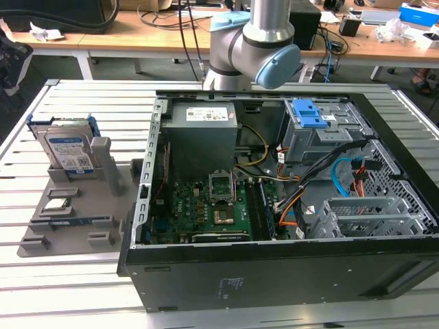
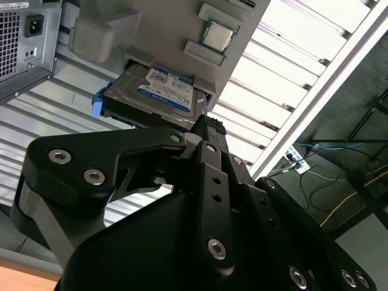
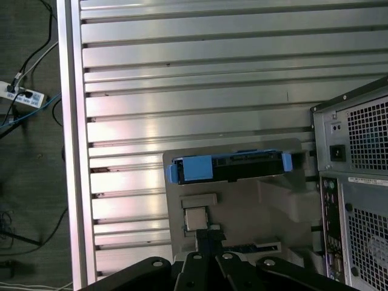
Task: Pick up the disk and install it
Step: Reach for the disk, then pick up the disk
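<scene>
My end effector (image 3: 206, 235) is closed on nothing, poised above the grey holder (image 3: 242, 206) on the table (image 3: 182, 73). The disk (image 3: 242, 171) stands propped in that holder, ahead of the tips and apart from them, beyond the processor chip (image 3: 195, 218).

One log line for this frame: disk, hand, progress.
disk: standing in grey holder beside open computer case | hand: apart from disk | install: not started

Disk (image 1: 67, 146) partly behind grey holder (image 1: 103, 163).
</scene>
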`<state>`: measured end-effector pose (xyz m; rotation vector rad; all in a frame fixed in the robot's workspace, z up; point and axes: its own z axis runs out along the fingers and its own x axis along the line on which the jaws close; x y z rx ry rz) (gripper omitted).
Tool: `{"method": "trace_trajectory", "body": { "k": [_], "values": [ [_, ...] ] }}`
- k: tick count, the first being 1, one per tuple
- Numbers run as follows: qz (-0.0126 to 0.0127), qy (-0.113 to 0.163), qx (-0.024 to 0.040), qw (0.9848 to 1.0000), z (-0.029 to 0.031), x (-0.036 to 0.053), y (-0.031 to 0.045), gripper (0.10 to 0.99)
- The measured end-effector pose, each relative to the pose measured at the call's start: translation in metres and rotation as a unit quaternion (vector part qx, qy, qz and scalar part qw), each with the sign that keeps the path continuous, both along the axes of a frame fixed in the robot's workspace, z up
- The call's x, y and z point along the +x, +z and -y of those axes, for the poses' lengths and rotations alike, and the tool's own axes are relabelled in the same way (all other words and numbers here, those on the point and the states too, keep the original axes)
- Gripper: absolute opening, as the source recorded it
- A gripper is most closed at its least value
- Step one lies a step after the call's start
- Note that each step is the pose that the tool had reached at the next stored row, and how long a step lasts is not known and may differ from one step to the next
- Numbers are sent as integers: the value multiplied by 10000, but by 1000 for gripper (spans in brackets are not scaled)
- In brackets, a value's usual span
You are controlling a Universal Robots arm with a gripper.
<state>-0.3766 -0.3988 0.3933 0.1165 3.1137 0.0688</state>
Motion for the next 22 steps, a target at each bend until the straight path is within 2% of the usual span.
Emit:
{"method": "trace_trajectory", "body": {
  "k": [12, 16, 22],
  "values": [
    [0, 1, 0, 10000, 0, -6, 0, 106],
    [0, 179, 0, 9998, 0, -7, 0, 106],
    [0, 494, 0, 9988, 0, -6, 0, 106]
  ]
}}
